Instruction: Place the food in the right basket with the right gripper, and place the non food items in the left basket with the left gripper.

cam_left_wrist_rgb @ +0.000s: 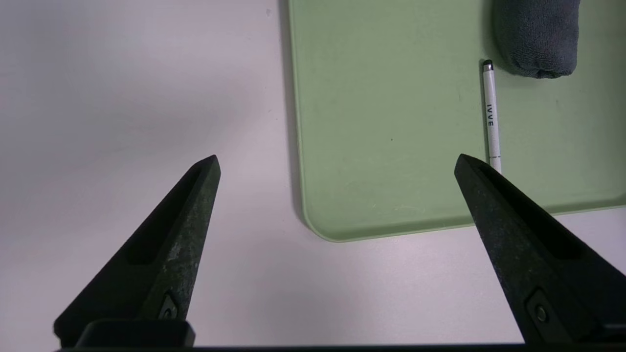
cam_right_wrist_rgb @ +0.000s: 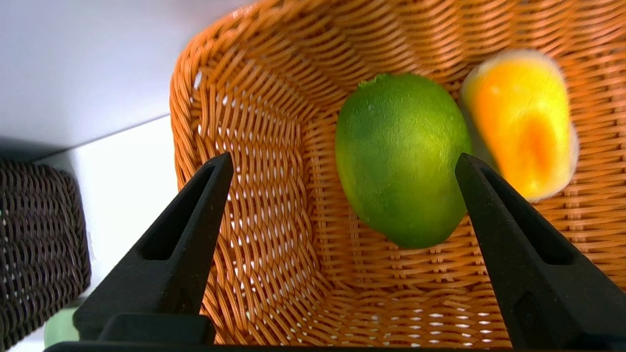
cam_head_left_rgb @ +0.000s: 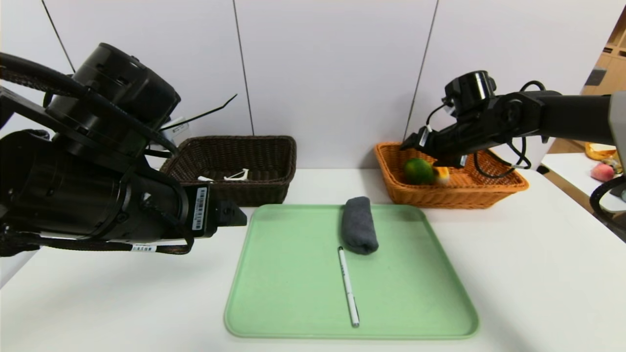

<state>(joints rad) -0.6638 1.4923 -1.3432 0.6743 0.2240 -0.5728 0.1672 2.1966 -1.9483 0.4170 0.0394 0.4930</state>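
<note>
The green fruit [cam_head_left_rgb: 418, 171] [cam_right_wrist_rgb: 402, 156] and the pale bun with an orange top [cam_head_left_rgb: 442, 175] [cam_right_wrist_rgb: 523, 122] lie in the orange basket [cam_head_left_rgb: 489, 188] [cam_right_wrist_rgb: 254, 146]. My right gripper [cam_head_left_rgb: 408, 144] [cam_right_wrist_rgb: 342, 164] hangs open and empty over that basket. The white peeler [cam_head_left_rgb: 237, 175] lies in the dark brown basket [cam_head_left_rgb: 264, 195]; a second pen is not visible. The rolled grey cloth [cam_head_left_rgb: 359, 226] [cam_left_wrist_rgb: 535, 36] and one white pen [cam_head_left_rgb: 348, 286] [cam_left_wrist_rgb: 490, 115] lie on the green tray [cam_head_left_rgb: 293, 274] [cam_left_wrist_rgb: 391, 122]. My left gripper [cam_head_left_rgb: 237, 215] [cam_left_wrist_rgb: 337, 161] is open and empty, above the tray's near-left corner.
The table's right edge [cam_head_left_rgb: 567, 200] runs beside the orange basket. Beyond it stands another surface with a pink fruit [cam_head_left_rgb: 602, 172]. A white wall rises right behind both baskets. The dark basket's side [cam_right_wrist_rgb: 39, 239] shows in the right wrist view.
</note>
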